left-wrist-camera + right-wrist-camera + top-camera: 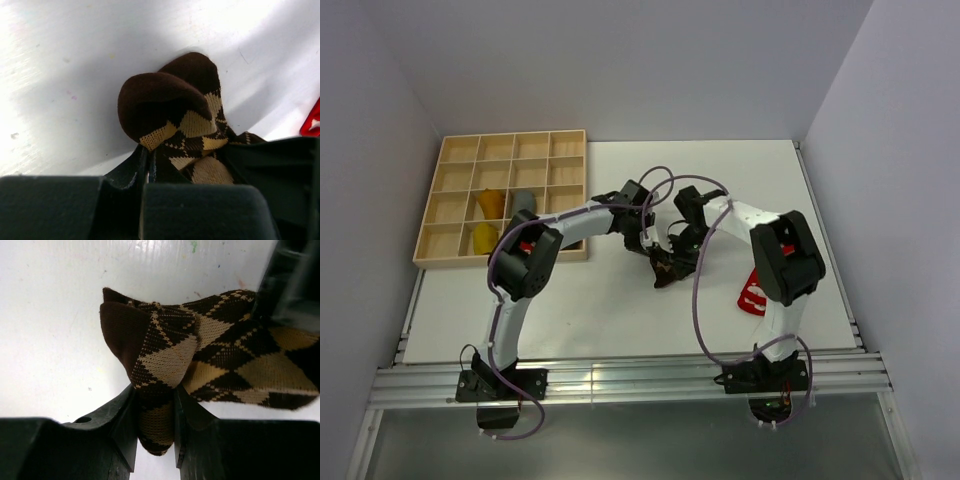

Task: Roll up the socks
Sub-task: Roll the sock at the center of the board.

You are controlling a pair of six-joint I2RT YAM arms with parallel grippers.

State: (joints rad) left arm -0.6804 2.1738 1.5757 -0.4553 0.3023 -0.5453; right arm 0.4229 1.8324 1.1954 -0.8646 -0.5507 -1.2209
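Over the table [620, 310] in the top view, both arms reach to the middle, where the left gripper [650, 245] and right gripper [682, 250] meet at the argyle sock [666, 270]. A red sock [752, 293] lies near it, partly under the right arm. Far left, a wooden tray [450, 200] holds two mustard socks [490, 203] and a grey sock [524, 202] in separate compartments.

Left wrist: the left gripper [149, 165] has its fingers [125, 172] pressed together on a thin fold of the argyle sock [175, 115], whose two dark toes bunch up ahead. A corner of the red sock [312, 120] shows at the right edge.

Right wrist: the right gripper [154, 410] pinches the folded end of the argyle sock [210, 355] between its fingers [115, 425]; the rest of the sock lies on the table to the right.
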